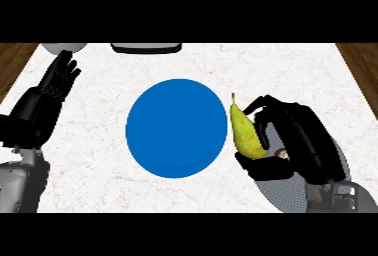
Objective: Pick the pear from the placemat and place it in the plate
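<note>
My right hand [295,145] is curled round the pear [246,131], just off the blue plate's [176,127] right rim, above the grey placemat [284,192]. If my thumb slips, it could roll onto the counter [103,190]. My left hand [44,97] rests open at the counter's left edge.

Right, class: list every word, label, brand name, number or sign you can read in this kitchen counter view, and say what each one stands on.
There are none to read.
The blue plate, the pear in the right hand, the grey placemat, the left hand and the white counter all show plain surfaces.
The two items cut off at the counter's far edge show no lettering either.
</note>
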Robot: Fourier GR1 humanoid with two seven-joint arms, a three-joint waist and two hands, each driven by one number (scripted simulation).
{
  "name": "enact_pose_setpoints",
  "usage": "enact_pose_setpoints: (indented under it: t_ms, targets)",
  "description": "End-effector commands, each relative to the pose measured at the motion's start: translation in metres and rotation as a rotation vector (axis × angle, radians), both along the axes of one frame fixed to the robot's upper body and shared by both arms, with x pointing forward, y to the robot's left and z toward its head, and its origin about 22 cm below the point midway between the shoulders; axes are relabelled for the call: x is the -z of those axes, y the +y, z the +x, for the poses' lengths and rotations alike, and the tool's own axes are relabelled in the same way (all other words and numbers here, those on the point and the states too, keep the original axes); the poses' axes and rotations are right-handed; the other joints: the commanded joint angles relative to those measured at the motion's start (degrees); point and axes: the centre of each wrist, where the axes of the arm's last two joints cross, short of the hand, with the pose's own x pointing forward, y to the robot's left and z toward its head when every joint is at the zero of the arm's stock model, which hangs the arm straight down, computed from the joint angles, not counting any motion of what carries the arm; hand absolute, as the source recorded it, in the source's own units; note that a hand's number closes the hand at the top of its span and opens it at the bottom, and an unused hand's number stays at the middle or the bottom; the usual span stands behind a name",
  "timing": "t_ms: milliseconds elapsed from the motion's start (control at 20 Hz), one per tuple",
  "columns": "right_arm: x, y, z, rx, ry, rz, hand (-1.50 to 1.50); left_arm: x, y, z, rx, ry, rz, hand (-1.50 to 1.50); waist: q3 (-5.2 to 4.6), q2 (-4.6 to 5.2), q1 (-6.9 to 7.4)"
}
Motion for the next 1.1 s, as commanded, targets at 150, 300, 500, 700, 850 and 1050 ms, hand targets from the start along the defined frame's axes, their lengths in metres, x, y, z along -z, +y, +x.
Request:
enact_pose_setpoints:
  t_ms: [150,300,500,700,850,1050]
  targets:
    - [-0.006,0.078,0.033,-0.052,0.070,0.061,1.50,-0.010,0.004,0.004,-0.017,-0.006,0.013,0.00,0.03,0.06,0.29]
    - [0.000,0.101,0.061,-0.048,0.093,0.060,1.50,0.005,-0.006,-0.008,0.011,-0.008,-0.014,0.00,0.03,0.14,0.95]
    - [0.030,0.127,0.068,-0.008,0.115,0.039,1.50,0.020,-0.005,-0.002,0.000,-0.006,0.006,0.00,0.02,0.19,0.70]
    - [0.055,0.146,0.082,0.030,0.114,-0.028,1.50,0.017,-0.012,0.004,0.024,-0.002,0.009,0.00,0.02,0.27,1.03]
    - [0.062,0.151,0.102,0.019,0.126,-0.064,1.50,0.005,-0.007,0.014,0.019,-0.010,0.017,0.00,0.02,0.52,1.50]
    - [0.078,0.151,0.113,0.085,0.194,-0.010,1.50,0.005,-0.016,0.016,0.049,-0.024,0.012,0.00,0.04,0.81,3.06]
